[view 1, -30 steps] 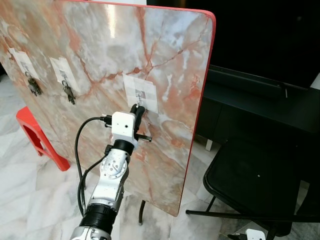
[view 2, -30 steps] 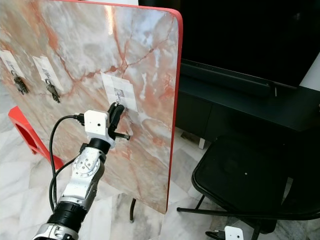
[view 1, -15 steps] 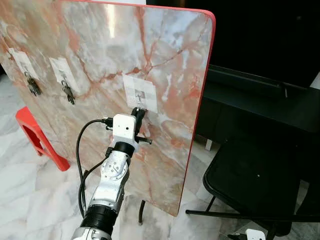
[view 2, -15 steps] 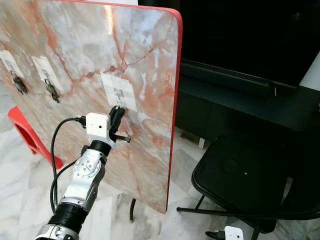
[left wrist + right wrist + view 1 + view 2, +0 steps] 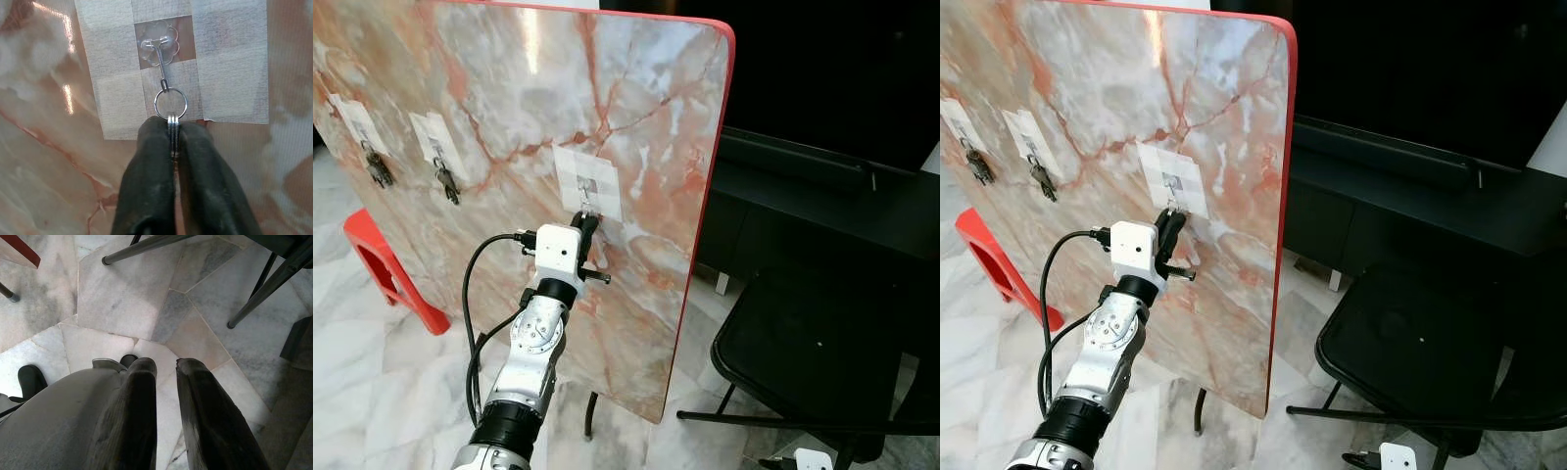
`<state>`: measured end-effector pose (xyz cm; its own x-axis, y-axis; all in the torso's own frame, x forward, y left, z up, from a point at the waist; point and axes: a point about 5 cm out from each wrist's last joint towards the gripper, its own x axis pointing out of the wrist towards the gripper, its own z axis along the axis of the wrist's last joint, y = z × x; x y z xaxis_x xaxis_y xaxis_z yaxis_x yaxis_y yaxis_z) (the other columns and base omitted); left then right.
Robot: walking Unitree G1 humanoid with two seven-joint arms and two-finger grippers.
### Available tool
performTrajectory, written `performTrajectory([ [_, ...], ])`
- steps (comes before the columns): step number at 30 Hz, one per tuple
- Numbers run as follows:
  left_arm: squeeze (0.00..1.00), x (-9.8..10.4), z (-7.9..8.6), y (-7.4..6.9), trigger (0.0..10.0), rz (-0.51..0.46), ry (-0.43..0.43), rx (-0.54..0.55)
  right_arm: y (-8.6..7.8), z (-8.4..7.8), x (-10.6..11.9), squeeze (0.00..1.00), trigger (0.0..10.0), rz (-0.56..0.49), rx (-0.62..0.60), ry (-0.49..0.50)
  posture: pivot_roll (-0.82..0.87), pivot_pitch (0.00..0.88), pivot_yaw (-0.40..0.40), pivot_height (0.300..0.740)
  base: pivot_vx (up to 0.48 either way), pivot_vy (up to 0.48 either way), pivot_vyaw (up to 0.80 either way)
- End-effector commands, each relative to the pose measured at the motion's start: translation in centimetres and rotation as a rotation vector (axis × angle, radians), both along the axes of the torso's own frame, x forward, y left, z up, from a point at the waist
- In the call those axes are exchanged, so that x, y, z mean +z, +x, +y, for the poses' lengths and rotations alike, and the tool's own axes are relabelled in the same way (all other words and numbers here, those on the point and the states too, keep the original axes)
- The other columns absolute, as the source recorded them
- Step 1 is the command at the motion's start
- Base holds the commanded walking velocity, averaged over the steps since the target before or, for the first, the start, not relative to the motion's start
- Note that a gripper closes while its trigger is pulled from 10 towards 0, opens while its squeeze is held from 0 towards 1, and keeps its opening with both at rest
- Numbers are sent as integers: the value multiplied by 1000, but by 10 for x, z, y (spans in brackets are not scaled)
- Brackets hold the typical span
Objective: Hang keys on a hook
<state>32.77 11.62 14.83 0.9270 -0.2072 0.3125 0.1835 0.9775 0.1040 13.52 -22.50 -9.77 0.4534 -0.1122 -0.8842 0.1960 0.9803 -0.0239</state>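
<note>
1. Up against the tilted marble board [image 5: 636, 117], the left hand [image 5: 172, 132] has its two black fingers [image 5: 155, 161] pressed together on a stack of thin metal keys, gripping them edge-on.
2. From that grip a round ring [image 5: 170, 103] stands up and is threaded on the wire hook [image 5: 161, 66], which hangs from a clear flower-shaped sticker [image 5: 159, 43] on a pale taped patch [image 5: 589, 181] about mid-board.
3. So the keys [image 5: 590, 227] sit just below the hook, touching the patch, with the weight seemingly shared between hook and hand; I can't tell whether the ring is fully seated.
4. Handling, as I judge it: the bunch is light, hard and slick, so the keys can slide or swivel between the pads; holding them flat across the stack, as now, looks the surest purchase.
5. That adhesive hook looks the weak part, so a downward tug might peel it; easing the fingers apart gently seems wise.
6. Further left on the board, two other key bunches [image 5: 380, 168] [image 5: 447, 182] hang from their own patches.
7. Low on the right, the right hand [image 5: 166, 382] points at the marble floor [image 5: 122, 298] near a black chair [image 5: 813, 352], fingers a little apart, holding nothing.
</note>
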Motion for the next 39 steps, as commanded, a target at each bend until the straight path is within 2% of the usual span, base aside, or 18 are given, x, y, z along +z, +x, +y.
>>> performTrajectory([
  [1,788,-3,1,1,10000,24,15,5,2,2,1,0,10000,-7,-3,4,-52,0,9,709,0,0,0],
  [16,757,-7,4,-3,10000,32,6,11,3,1,1,0,10000,-9,-4,4,-51,0,10,709,0,0,0],
  [17,569,-9,5,-5,10000,41,10,15,3,1,1,0,10000,-9,-4,4,-49,0,11,709,0,0,0],
  [18,569,-11,6,-6,10000,47,13,18,3,1,1,0,10000,-9,-4,3,-49,0,11,709,0,0,0],
  [19,0,-14,7,-9,10000,53,22,15,3,1,1,0,10000,-9,-3,4,-49,0,11,709,0,0,0],
  [24,0,-25,13,-20,10000,77,39,15,3,1,1,0,10000,-10,-4,4,-49,0,11,709,0,0,0],
  [26,0,-36,23,-31,10000,101,55,35,3,2,1,0,10000,-8,-5,4,-47,0,16,709,0,0,0],
  [33,0,-58,30,-41,10000,195,75,41,3,2,1,0,10000,-9,-3,5,-43,0,17,709,0,0,0],
  [36,0,-97,46,-48,10000,364,152,80,3,3,1,0,10000,-10,-3,6,-50,0,26,709,0,0,0],
  [39,0,-117,63,-53,10000,463,203,157,3,3,1,0,10000,-11,-4,6,-53,0,27,709,0,0,0],
])
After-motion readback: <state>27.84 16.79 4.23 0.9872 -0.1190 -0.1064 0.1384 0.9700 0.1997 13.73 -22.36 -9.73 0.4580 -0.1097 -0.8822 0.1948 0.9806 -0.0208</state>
